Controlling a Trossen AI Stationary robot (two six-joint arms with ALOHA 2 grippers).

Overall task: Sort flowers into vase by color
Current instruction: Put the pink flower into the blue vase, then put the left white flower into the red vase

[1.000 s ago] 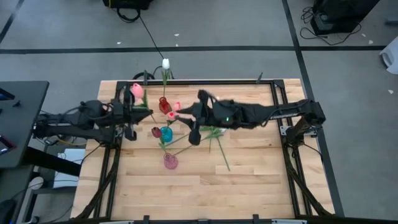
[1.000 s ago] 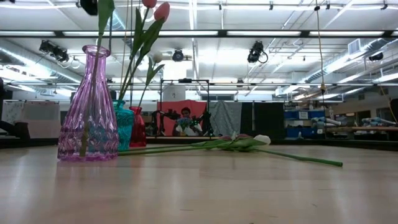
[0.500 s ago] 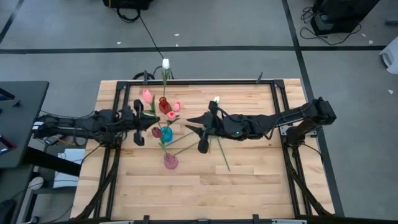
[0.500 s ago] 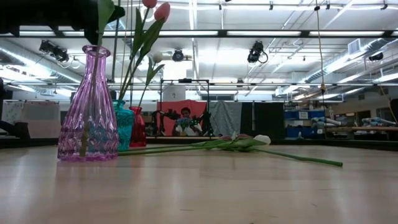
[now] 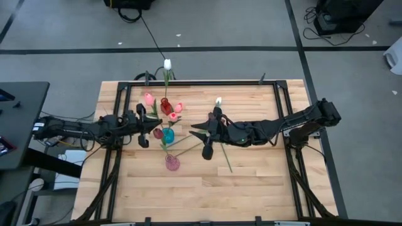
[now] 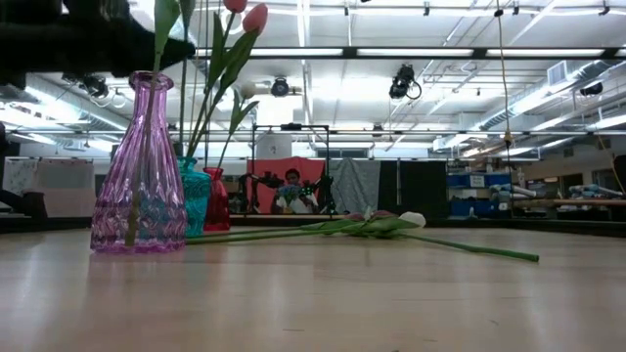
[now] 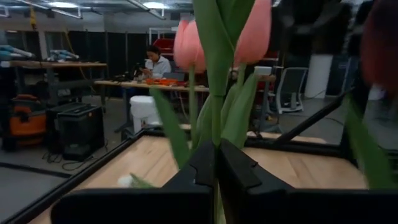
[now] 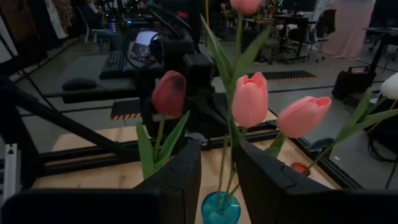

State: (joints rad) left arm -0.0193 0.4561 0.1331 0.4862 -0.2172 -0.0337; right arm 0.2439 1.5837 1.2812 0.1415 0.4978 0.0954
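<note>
So the flowers are split up right now. A few tulips already stand in the vases near the middle-left of the desk (image 5: 264,182): the red vase (image 5: 165,104) holds a white tulip (image 5: 167,64) that sticks up way past the desk's back edge, and pink tulips (image 5: 149,98) stand around it too. Just in front of it is the teal vase (image 5: 168,134), and closest to the front edge is the pink vase (image 5: 172,163), which in the low view only shows a green stem in its neck. A dark red tulip (image 5: 157,133) sits right next to the teal vase.

The rest of the flowers are still lying flat on the desk, a loose bunch of stems (image 5: 220,147) just to the right of the vases, with a white head (image 6: 412,219) visible from the low view.

The left hand (image 5: 142,123) is right beside the vases, and its wrist view shows the fingers pressed together around a green stem (image 7: 216,118), pink tulip heads (image 7: 254,34) right above it. So it's clamped on a flower.

The right hand (image 5: 204,134) is over the lying stems, just right of the teal vase. Its fingers (image 8: 180,180) are spread apart, nothing between them, looking straight at the teal vase (image 8: 221,208) and its pink tulips (image 8: 249,99).

There's a person (image 6: 290,190) seated in the room way behind the desk.
</note>
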